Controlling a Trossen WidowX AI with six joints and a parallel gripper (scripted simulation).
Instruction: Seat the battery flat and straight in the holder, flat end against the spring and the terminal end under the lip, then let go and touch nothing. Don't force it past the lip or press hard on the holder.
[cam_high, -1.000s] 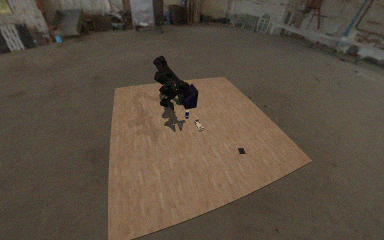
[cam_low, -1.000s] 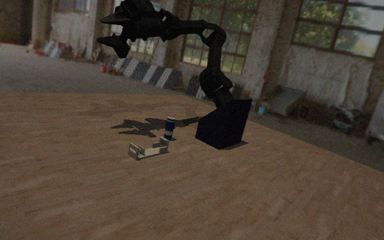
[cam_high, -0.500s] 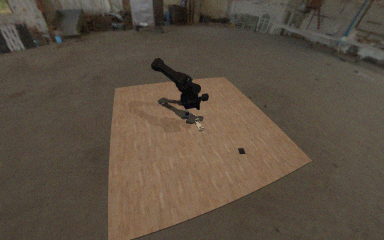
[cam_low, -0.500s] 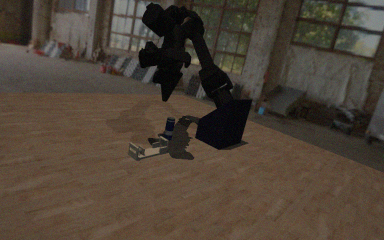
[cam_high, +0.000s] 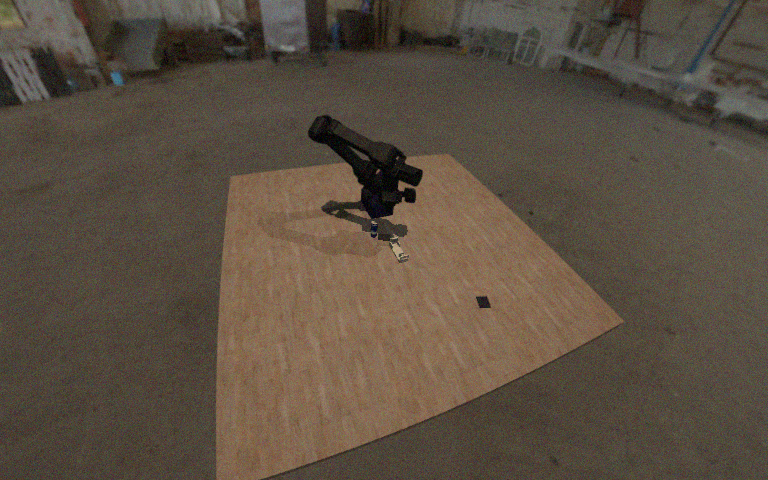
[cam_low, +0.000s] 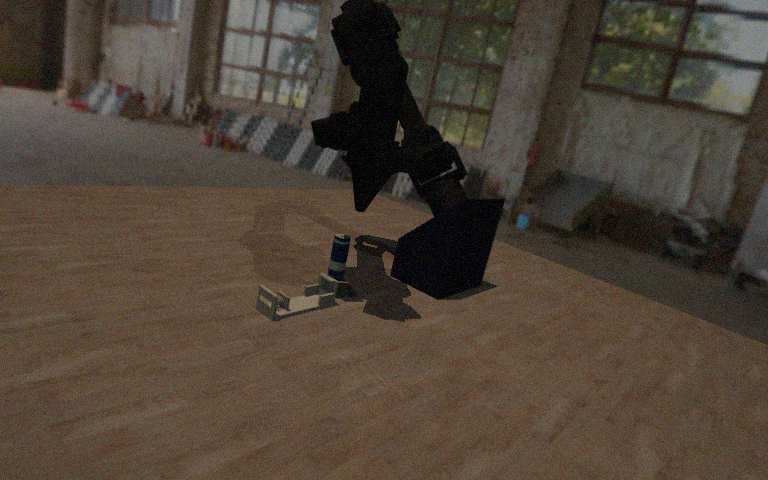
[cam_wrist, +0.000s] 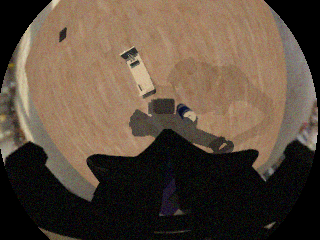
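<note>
The blue and white battery (cam_high: 373, 229) (cam_low: 339, 257) (cam_wrist: 186, 112) stands upright on the wooden table top, outside the holder and close to one end of it. The cream holder (cam_high: 398, 250) (cam_low: 303, 304) (cam_wrist: 140, 76) lies flat and empty, with a raised wall at each end; the spring shows at the end away from the battery. My gripper (cam_low: 360, 209) (cam_wrist: 167, 132) is shut with nothing between its fingertips. It points down, well above the table and the battery, touching neither. In the top view the fingertips are hidden by the arm and its base.
A small dark square (cam_high: 483, 301) (cam_wrist: 62, 34) lies on the wooden table top (cam_high: 339, 350) (cam_low: 396, 396), beyond the holder from the arm. The arm's dark base block (cam_low: 447, 249) stands near the battery. The arm's shadow falls around the battery and up to the holder's near end.
</note>
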